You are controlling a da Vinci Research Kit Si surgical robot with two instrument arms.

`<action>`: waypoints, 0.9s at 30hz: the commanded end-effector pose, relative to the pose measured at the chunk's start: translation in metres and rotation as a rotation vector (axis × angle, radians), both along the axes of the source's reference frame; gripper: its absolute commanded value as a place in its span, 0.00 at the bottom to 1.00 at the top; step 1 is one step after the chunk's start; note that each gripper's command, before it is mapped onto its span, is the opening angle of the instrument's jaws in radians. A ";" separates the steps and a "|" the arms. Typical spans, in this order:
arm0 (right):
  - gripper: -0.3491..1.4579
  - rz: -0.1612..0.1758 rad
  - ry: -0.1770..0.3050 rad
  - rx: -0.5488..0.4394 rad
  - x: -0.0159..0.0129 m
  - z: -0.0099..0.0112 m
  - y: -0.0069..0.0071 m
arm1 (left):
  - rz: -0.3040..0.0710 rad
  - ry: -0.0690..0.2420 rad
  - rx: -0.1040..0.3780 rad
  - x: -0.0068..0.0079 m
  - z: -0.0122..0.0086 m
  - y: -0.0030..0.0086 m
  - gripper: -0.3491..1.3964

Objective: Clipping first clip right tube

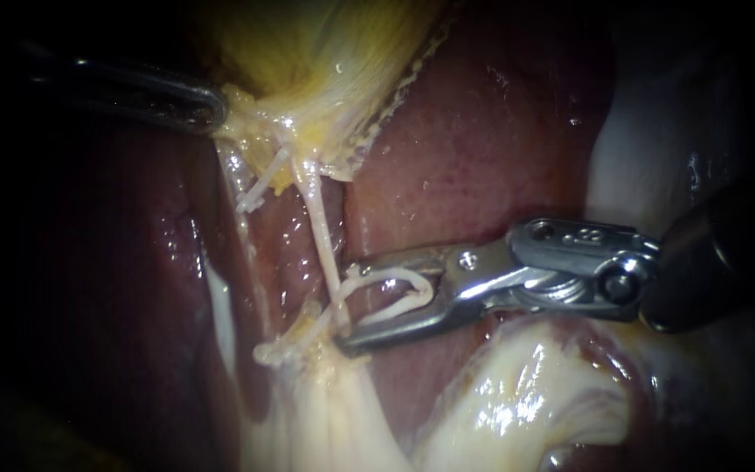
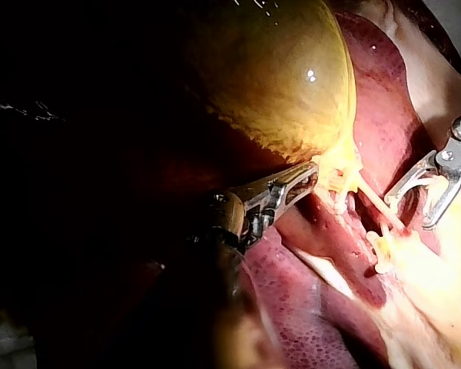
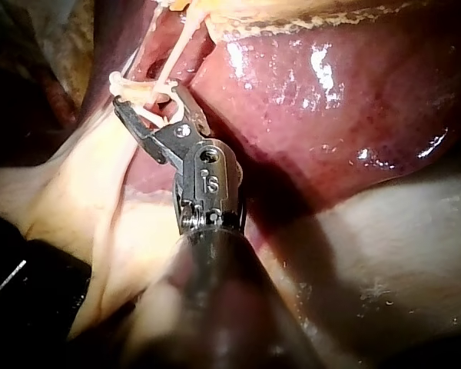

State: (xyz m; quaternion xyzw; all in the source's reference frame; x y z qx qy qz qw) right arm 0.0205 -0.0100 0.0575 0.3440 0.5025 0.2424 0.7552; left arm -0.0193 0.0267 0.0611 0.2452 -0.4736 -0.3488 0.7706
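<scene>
The liver (image 1: 482, 149) is forming the dark red background, with the yellow gallbladder (image 1: 325, 52) lying above it. My left instrument (image 1: 211, 109) is gripping the gallbladder's lower end, jaws closed on it. My right instrument (image 1: 345, 304) is carrying a white clip (image 1: 395, 293) between its spread jaws, both touching it. The right tube (image 1: 319, 227) is running down from the gallbladder into the jaw tips, with the clipped stumps of the cut left tube (image 1: 264, 179) lying just beside it.

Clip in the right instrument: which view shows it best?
Endoscope view: the clip lies side-on, its whole white loop showing between the jaws of the right instrument. The right wrist view shows it from behind, partly hidden by the jaws; the left wrist view hardly shows it.
</scene>
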 end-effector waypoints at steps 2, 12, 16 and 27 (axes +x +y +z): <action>0.47 0.004 0.000 -0.002 0.0000 0.0012 0.0000 | 0.000 0.000 0.000 0.0000 0.0000 0.0000 0.00; 0.47 0.016 0.012 -0.006 0.0014 0.0044 0.0001 | -0.001 -0.002 -0.002 -0.0001 0.0001 -0.0001 0.00; 0.47 0.034 0.059 0.058 0.0030 0.0046 -0.0003 | -0.001 -0.002 -0.002 -0.0001 0.0002 -0.0001 0.00; 0.47 0.042 0.153 0.165 0.0043 0.0024 -0.0015 | -0.004 -0.001 0.002 -0.0001 0.0003 -0.0002 0.00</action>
